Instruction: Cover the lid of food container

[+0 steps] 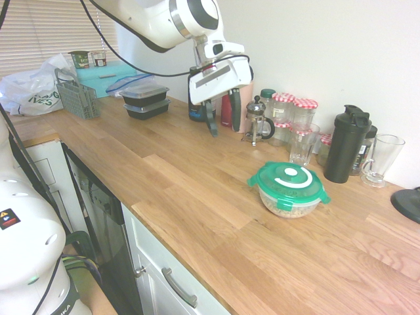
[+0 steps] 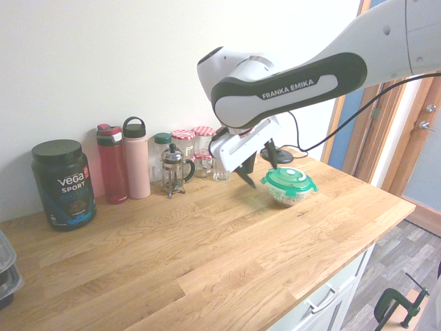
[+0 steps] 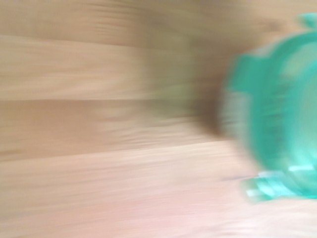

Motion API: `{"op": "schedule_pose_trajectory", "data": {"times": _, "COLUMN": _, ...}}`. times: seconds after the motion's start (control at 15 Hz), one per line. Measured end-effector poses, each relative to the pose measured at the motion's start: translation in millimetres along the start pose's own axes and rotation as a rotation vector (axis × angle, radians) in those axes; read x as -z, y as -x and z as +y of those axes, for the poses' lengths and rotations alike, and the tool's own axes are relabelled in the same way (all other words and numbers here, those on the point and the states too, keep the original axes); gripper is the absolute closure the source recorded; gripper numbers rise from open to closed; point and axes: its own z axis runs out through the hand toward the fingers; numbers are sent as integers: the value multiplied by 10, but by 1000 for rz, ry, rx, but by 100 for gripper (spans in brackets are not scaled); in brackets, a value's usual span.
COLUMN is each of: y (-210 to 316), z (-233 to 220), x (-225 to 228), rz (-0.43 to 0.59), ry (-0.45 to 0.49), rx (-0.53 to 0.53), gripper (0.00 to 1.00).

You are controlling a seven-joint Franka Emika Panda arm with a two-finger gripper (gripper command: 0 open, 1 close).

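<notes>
Green Lid Sits on Cereal Bowl as Robot Hand Hangs Empty

The round green plastic lid [image 1: 289,181] lies on top of the round clear plastic food container [image 1: 289,208], which stands on the light wooden surface [image 1: 177,216], near the tall black plastic shaker bottle [image 1: 346,144]. The two-fingered white-and-black hand [image 1: 224,131] is above the surface, clear of the lid, its fingers spread apart with nothing between them.

The placing step looks done, or very nearly so; the covering seems to have reached its end. What may remain is a check that the lid is properly seated. If the clips have to be fastened, the next move would call for bringing the hand over the bowl and pressing down on each tab in turn, gently, since a push at one edge could tip the lid or slide the light bowl. Otherwise the arm need only keep well away.

The lid looks roughly level and centred, with a white curved mark and a white dot on top. Clip tabs stick out around its rim; whether any is locked cannot be told. Pale ring-shaped cereal shows through the bowl's clear wall. In the wrist view the green rim is badly blurred and partly cut off.
</notes>
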Motion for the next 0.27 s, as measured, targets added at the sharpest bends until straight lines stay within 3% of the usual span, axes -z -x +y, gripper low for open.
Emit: {"op": "schedule_pose_trajectory", "data": {"times": 0.27, "y": 143, "z": -192, "x": -251, "rz": -114, "ry": -235, "rx": 21, "gripper": 0}}
